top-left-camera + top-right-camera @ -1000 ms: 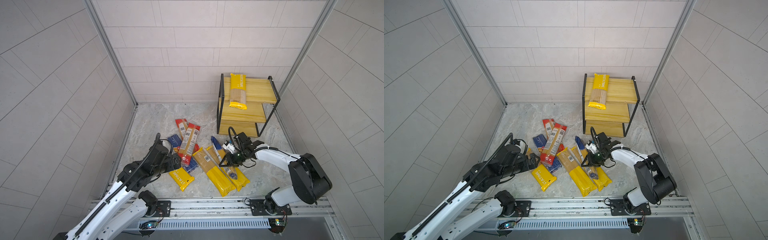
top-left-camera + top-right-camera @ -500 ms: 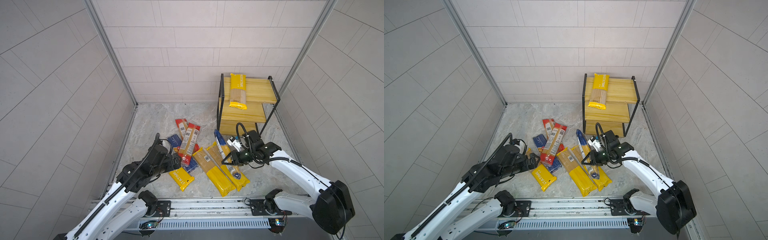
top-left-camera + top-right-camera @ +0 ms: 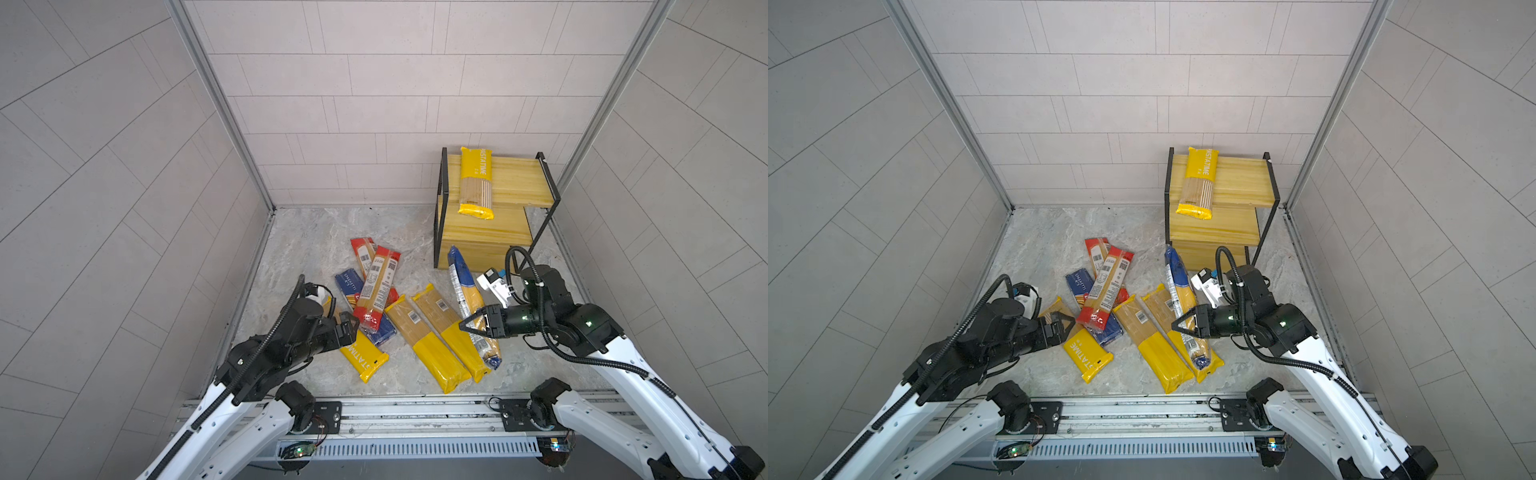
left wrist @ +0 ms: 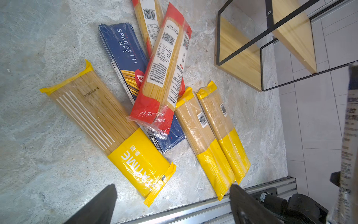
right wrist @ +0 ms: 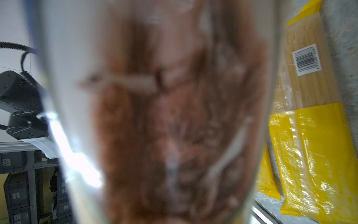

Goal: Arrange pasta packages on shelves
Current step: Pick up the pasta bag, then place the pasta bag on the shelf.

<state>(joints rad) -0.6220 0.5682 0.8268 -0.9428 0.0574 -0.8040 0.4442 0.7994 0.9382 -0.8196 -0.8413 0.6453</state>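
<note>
My right gripper (image 3: 478,326) (image 3: 1185,324) is shut on a dark blue pasta package (image 3: 463,282) (image 3: 1177,282), gripped near its middle and raised over two yellow packs (image 3: 424,340) on the floor. In the right wrist view that held pack (image 5: 174,116) is a blur that hides the jaws. My left gripper (image 3: 347,324) (image 4: 172,195) is open and holds nothing, above a yellow PASTATIME pack (image 4: 116,124). The shelves (image 3: 515,183) (image 3: 1241,178) stand at the back right, with one yellow pack (image 3: 476,183) on the top board.
A red-ended pack (image 3: 378,286) (image 4: 166,73) lies across a dark blue spaghetti box (image 4: 124,52) and another red pack. Tiled walls close in the marble floor (image 3: 311,232). A metal rail (image 3: 415,415) runs along the front edge.
My right arm has drawn back to the right and lifted the blue pack, whose far end now rises toward the shelves. The left arm has shifted slightly back and to the left.
</note>
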